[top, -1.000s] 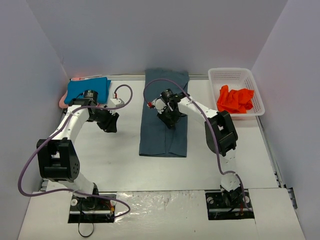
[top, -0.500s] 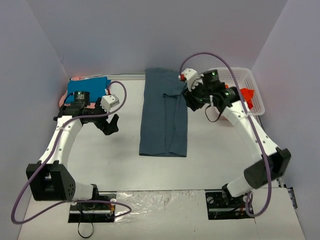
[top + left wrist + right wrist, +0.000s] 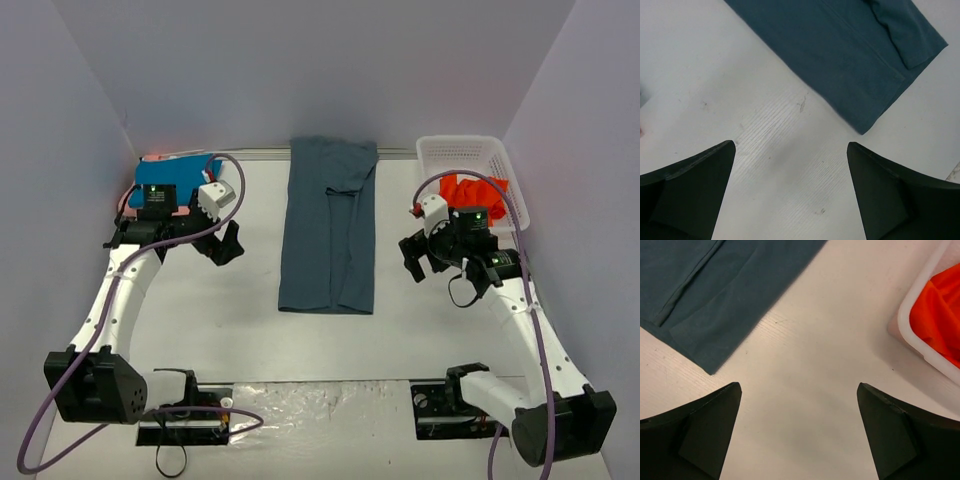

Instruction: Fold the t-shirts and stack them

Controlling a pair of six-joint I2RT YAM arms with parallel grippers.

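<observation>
Now the dark slate blue-grey cloth t-shirt [image 3: 328, 235] lies in a long folded strip mid-table, between my left gripper [image 3: 224, 244] and right gripper [image 3: 418, 262]. Both are wide open and empty. Uneven pinches could drag the fold askew.

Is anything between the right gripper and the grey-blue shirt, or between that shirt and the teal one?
Only bare table separates the right gripper from the grey-blue shirt. Toward the teal shirt, the left gripper hangs over the table between them; nothing lies on it.
</observation>
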